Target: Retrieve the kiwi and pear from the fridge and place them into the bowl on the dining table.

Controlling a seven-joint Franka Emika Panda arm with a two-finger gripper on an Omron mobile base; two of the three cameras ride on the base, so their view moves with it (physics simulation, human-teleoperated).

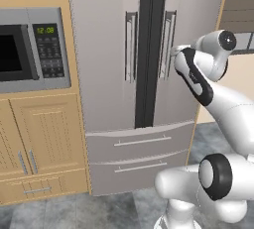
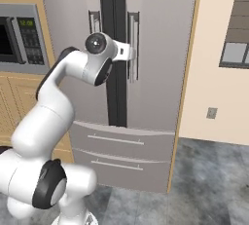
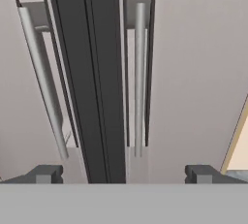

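The fridge (image 1: 119,64) stands shut at 12 o'clock from the base, both doors closed. I judge the doors stiff and heavy on their hinges; the right handle (image 3: 139,77), a smooth rigid bar, is the place to grip. Its long axis runs vertical, as does the left handle (image 3: 42,77). The tool (image 3: 123,172) hangs wide open, empty, just before the right handle. A microwave (image 1: 32,49) sits at about 10 to 11 o'clock.

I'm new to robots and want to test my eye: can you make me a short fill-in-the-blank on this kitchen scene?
1. Both doors of the fridge are ____.
2. The gripper has its jaws ____, holding nothing.
3. In the hand view, the gripper faces the fridge's two vertical bar ____.
4. The microwave beside the fridge has a clock with ____ digits.

Missing words: closed; open; handles; green
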